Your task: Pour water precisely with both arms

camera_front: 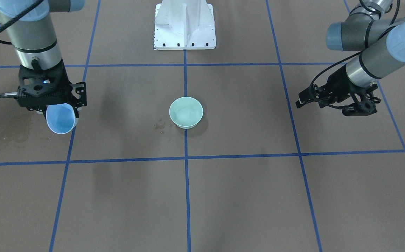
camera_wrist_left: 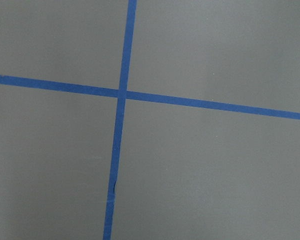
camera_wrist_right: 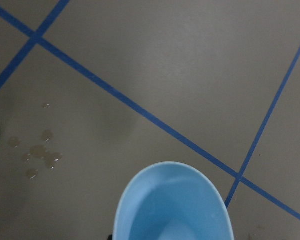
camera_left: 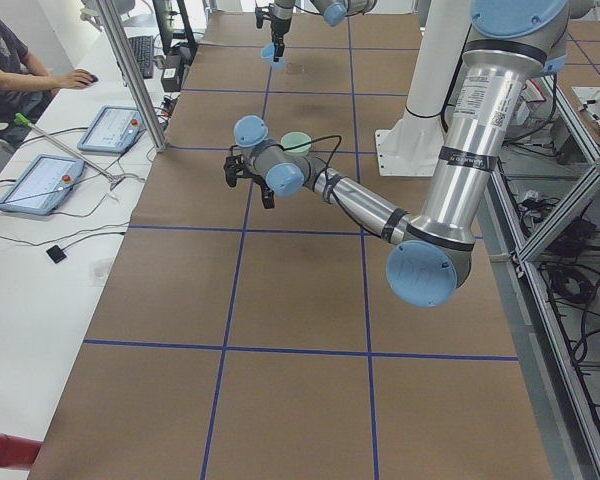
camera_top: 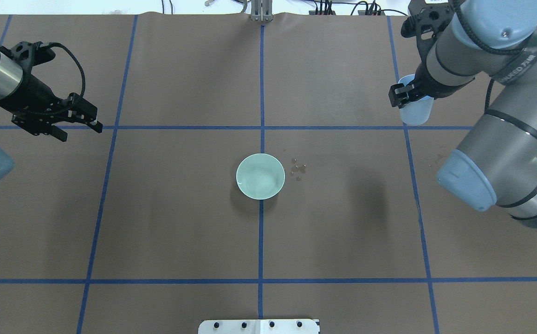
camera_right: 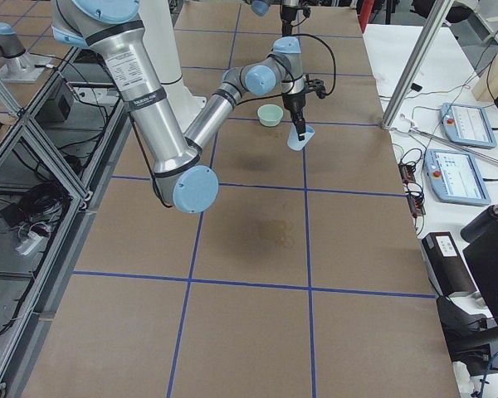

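My right gripper (camera_front: 59,111) is shut on a light blue cup (camera_front: 61,119) and holds it tilted above the table, well to the side of a pale green bowl (camera_front: 186,112). The cup also shows in the overhead view (camera_top: 416,109) and the right wrist view (camera_wrist_right: 172,205); I cannot tell whether it holds water. Small drops of water (camera_top: 298,169) lie on the table beside the bowl (camera_top: 260,176), on the right arm's side. My left gripper (camera_top: 75,125) is open and empty, hovering far from the bowl on the other side.
The white pedestal (camera_front: 184,24) stands at the robot's edge of the table. Blue tape lines (camera_wrist_left: 121,95) divide the brown surface into squares. A faint wet stain (camera_front: 13,134) lies near the cup. Tablets (camera_left: 40,183) and a seated person (camera_left: 0,60) are beside the table.
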### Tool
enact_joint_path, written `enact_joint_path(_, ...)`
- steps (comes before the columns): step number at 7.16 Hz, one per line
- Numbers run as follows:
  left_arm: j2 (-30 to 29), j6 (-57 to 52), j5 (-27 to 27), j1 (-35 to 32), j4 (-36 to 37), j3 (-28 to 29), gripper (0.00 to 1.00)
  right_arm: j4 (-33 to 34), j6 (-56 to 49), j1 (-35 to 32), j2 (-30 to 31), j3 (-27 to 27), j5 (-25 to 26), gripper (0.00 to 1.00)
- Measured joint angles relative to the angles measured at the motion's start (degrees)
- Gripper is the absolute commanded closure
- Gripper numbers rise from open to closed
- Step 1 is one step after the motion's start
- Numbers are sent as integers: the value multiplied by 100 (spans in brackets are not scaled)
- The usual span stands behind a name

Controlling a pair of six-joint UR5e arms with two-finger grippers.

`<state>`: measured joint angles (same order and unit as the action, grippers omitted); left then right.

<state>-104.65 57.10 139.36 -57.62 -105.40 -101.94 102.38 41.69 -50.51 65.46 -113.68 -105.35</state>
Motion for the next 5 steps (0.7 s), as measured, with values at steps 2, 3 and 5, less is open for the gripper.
enact_joint_path(2, 4, 3, 10, -4, 2, -2, 5, -849, 539, -211, 601, 48, -14, 100)
enact_joint_path(3, 5, 5, 11, -4, 2, -4, 5, -1506, 804, -263, 1074, 73, 5, 100)
enact_joint_path(5, 3, 11, 12, -4, 2, -9, 5, -3026, 1236, -288, 2071, 174, 178, 100)
